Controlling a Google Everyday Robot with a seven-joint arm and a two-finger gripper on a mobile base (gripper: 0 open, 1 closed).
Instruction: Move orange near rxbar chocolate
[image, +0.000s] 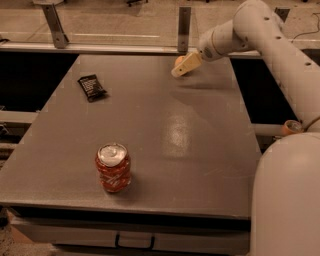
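The orange (178, 59) lies near the far edge of the grey table (200, 140), right of centre. Only its upper left part shows. My gripper (181, 68) reaches in from the upper right and sits right in front of the orange, covering most of it. Whether it touches the orange cannot be told. The rxbar chocolate (91, 87), a flat black wrapper, lies on the far left part of the table, well apart from the orange and the gripper.
A red patterned drink can (113, 167) stands upright near the table's front left. A metal rail with upright posts (184, 27) runs behind the far edge. My white arm (280, 55) spans the right side, with the robot's body (287, 200) at the front right.
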